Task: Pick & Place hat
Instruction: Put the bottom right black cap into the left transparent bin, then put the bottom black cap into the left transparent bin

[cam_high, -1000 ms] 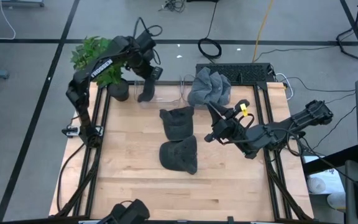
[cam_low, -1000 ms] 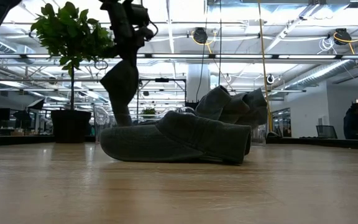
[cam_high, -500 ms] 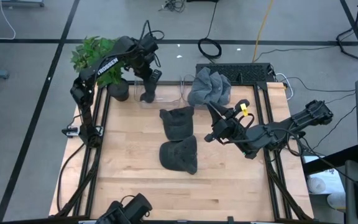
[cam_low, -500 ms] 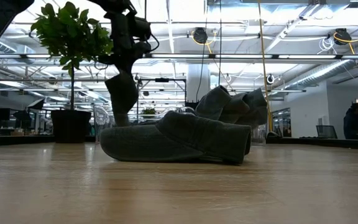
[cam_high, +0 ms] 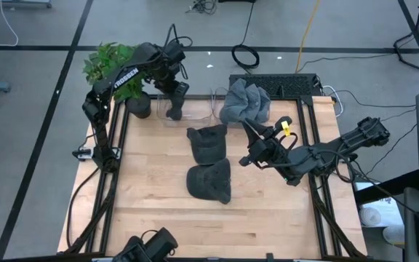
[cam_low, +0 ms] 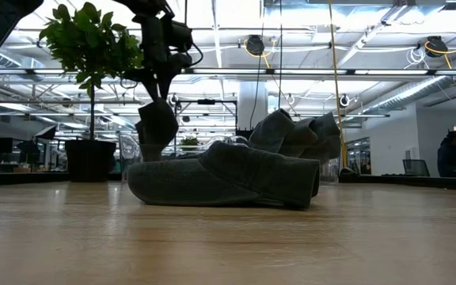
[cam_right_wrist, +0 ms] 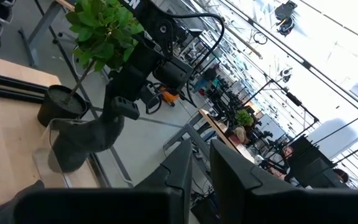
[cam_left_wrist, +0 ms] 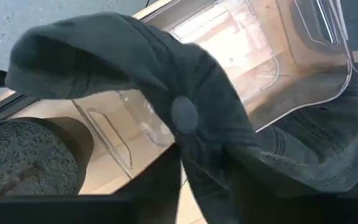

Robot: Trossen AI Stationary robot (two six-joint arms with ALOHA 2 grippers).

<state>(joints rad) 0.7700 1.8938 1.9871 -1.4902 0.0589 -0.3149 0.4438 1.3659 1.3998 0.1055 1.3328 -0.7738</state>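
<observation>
Hanging over the clear plastic bin point(cam_high: 188, 109) at the wooden counter's point(cam_high: 151, 211) far edge, the left end effector point(cam_high: 174, 93) has a dark grey fabric hat point(cam_high: 174, 108) drooping from it into the bin — whether its fingers grip or have parted cannot be told. Two more dark grey hats point(cam_high: 209, 164) lie mid-counter beside a heap of grey hats point(cam_high: 244, 102), while the right end effector point(cam_high: 247, 129) waits nearby, fingers nearly together and empty.
</observation>
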